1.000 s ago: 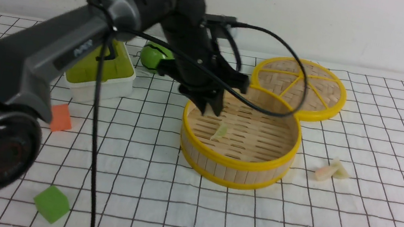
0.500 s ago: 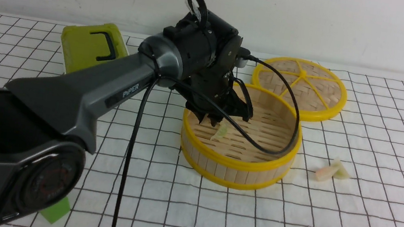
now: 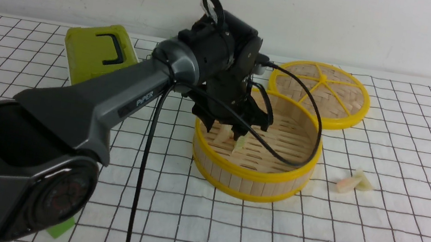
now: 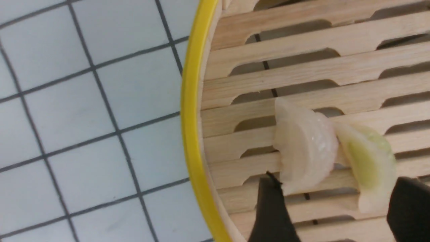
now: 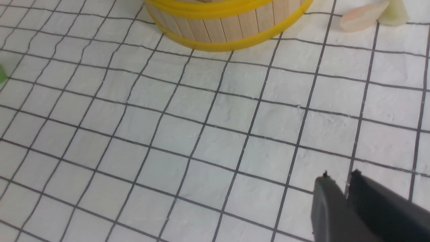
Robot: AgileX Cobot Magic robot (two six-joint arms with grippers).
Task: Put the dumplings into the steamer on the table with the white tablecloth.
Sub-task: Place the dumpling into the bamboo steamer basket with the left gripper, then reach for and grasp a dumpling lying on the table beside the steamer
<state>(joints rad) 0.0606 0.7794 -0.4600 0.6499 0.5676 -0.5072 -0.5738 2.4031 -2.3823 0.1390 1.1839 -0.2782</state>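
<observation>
Cloth (image 5: 201, 134) with a thin black grid lies nearest. Well above it at the near right hangs the right gripper (image 5: 346, 186), jaws all but together, nothing between them. At the near left a green cube (image 3: 62, 227) peeks from behind the left arm. Farther on stands the steamer (image 3: 249, 181). Just right of it, on the cloth, a pink dumpling (image 3: 346, 184) and a green dumpling (image 3: 363, 182) lie touching. The left gripper (image 4: 336, 201) dips inside the steamer near its left rim, jaws spread wide and clamping nothing. Between them, on the slats, a whitish dumpling (image 4: 304, 148) and a pale-green dumpling (image 4: 368, 164) lie side by side. A woven lid (image 3: 330, 93) lies right behind the steamer, and a green box (image 3: 95, 54) sits at the far left.
</observation>
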